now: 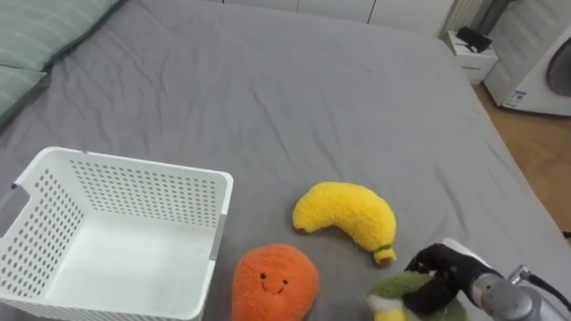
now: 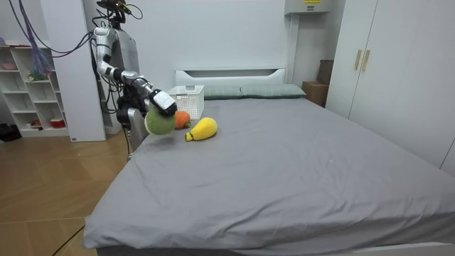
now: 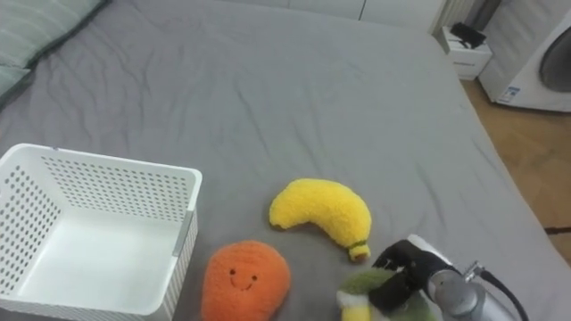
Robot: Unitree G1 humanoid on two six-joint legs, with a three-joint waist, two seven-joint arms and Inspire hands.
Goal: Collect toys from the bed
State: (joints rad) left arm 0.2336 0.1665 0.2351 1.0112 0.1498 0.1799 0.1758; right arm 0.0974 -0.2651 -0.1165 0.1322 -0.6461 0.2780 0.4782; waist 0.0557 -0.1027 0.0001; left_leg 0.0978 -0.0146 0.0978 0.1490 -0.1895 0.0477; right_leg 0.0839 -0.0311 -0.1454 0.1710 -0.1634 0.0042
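- Three plush toys show at the near edge of the bed [image 1: 268, 98], the side where the robot stands, close to the head-end corner
- Right hand [image 1: 439, 264] comes in from the lower right, its dark fingers curled over a green plush toy [image 1: 403, 287] and gripping it
- In the room view the green plush toy hangs under that hand, lifted off the grey sheet just at the bed's side edge
- Yellow banana toy [image 1: 346, 217] lies on the sheet just beside the hand, toward the middle of the bed, its stalk end pointing at the hand; I cannot tell whether the two touch
- Orange toy [image 1: 275, 281] with a stitched smile lies at the near edge, just left of the banana toy and close to it
- White basket [image 1: 134, 164] with perforated walls stands on the bed left of the orange toy, next to it, nearer the head end; nothing lies inside it
- Green striped pillows [image 1: 36, 36] lie at the head end, well apart from the toys, beyond the basket
- Past the foot end of the bed a small white cabinet [image 1: 473, 58] and a white washing machine [image 1: 544, 71] stand on the wooden floor
- In the room view the robot stands upright on the floor at the bed's side on the room view's left, with its arm stretched out over the bed's edge and a white shelf unit [image 2: 28, 85] behind it
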